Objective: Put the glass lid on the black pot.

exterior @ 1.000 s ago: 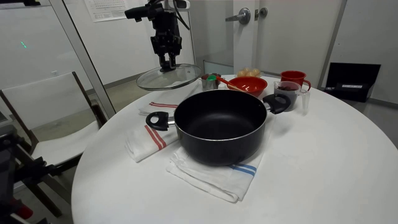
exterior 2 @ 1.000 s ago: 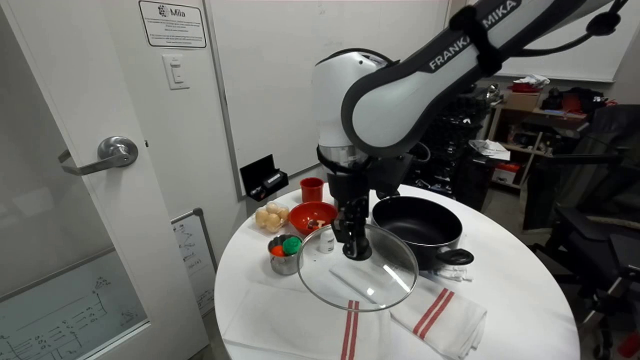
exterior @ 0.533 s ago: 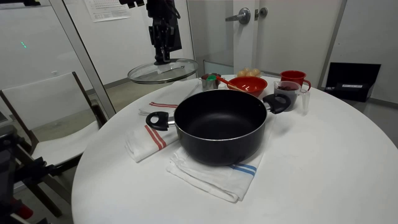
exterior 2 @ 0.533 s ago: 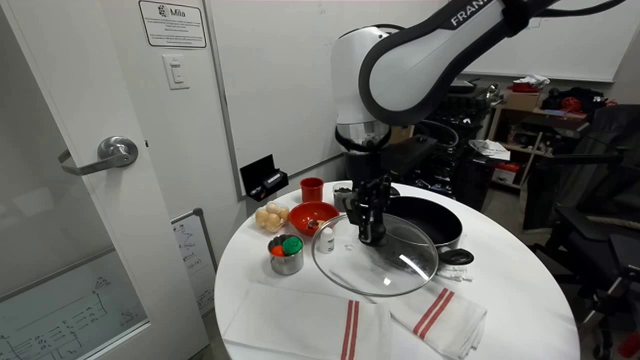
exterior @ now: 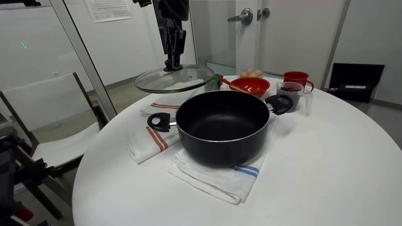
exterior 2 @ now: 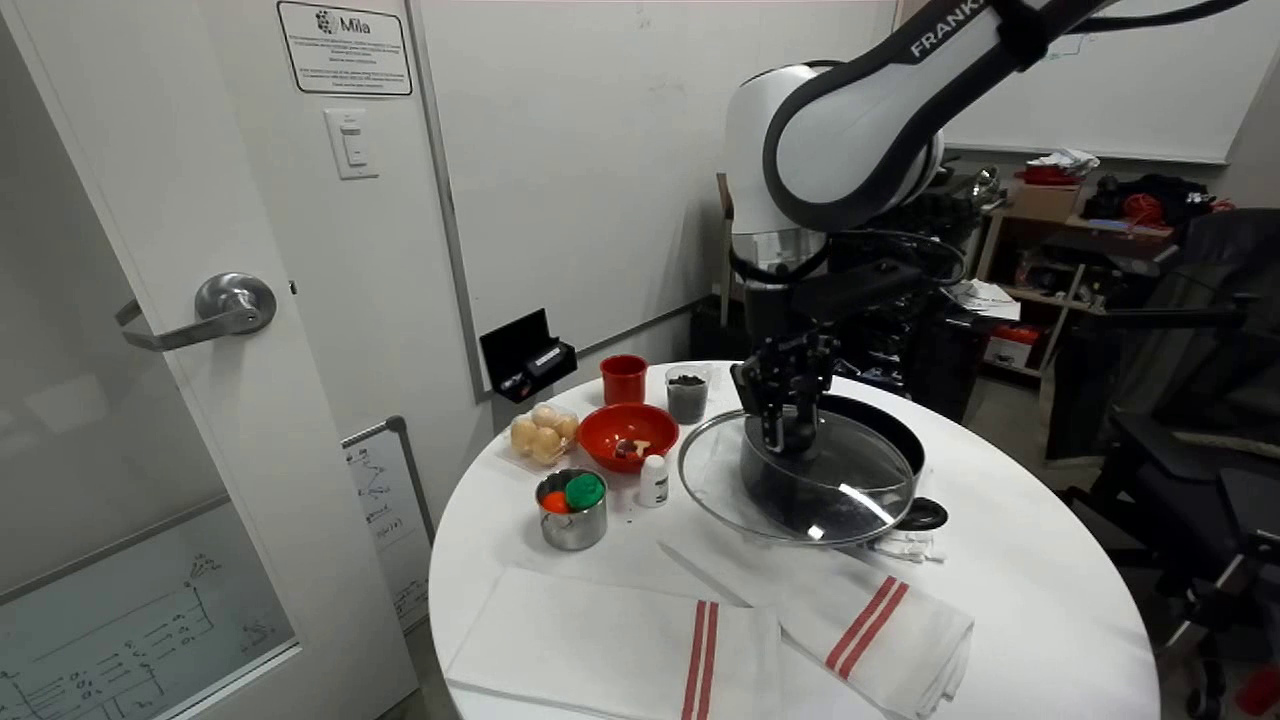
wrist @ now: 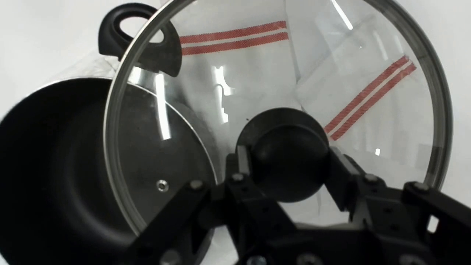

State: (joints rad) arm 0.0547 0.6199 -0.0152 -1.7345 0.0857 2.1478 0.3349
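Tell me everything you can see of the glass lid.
The glass lid is a round, clear disc with a metal-looking rim, a small metal-ringed hole and a black knob at its centre. The gripper grips that knob, the only contact visible, holding the lid in the air, roughly level. In the wrist view it overlaps part of the black pot but is not seated on it.
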